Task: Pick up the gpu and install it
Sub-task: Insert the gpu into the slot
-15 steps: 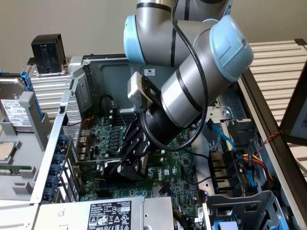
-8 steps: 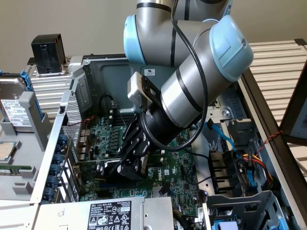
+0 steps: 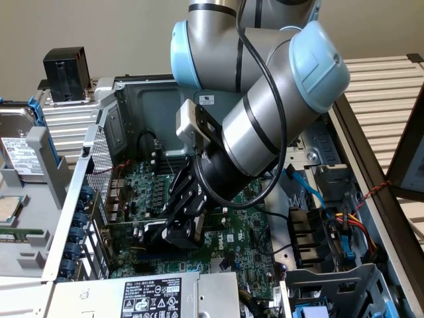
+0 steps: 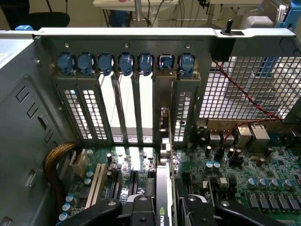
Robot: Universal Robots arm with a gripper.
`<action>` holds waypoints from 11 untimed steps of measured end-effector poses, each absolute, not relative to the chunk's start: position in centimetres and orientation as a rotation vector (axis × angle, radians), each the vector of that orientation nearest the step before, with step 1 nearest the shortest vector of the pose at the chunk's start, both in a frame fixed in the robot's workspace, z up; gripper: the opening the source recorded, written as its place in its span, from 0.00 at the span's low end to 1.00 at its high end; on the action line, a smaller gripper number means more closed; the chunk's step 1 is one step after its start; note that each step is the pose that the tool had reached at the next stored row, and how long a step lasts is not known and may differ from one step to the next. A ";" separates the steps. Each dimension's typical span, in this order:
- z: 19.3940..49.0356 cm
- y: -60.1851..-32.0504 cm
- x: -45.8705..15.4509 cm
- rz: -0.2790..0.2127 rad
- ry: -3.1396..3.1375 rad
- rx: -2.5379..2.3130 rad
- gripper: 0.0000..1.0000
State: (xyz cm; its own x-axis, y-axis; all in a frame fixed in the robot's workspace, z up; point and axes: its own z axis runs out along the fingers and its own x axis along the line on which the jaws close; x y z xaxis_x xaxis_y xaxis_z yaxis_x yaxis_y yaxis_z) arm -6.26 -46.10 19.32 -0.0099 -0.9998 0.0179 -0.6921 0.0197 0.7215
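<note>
Greys, blues and greens in an open computer case

The arm is finished in silver with pale blue joint caps, and the gripper is seen in black. The gpu is clad in a black shroud, on which a green logo is printed. The motherboard is coloured green and dotted with silver-topped capacitors. The slot clips are moulded in blue, and the grey slot covers are pierced with a fine grid of holes. A coarser square mesh is stamped into the grey vent panel. The twisted wire is coloured red and black. The power supply label is printed white on black.
</note>
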 end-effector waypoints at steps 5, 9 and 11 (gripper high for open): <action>19.3 -46.1 -6.3 -0.731 -1.758 1.728 0.27; 19.3 -46.1 -6.3 -0.731 -1.758 1.728 0.27; 19.3 -46.1 -6.3 -0.731 -1.758 1.727 0.27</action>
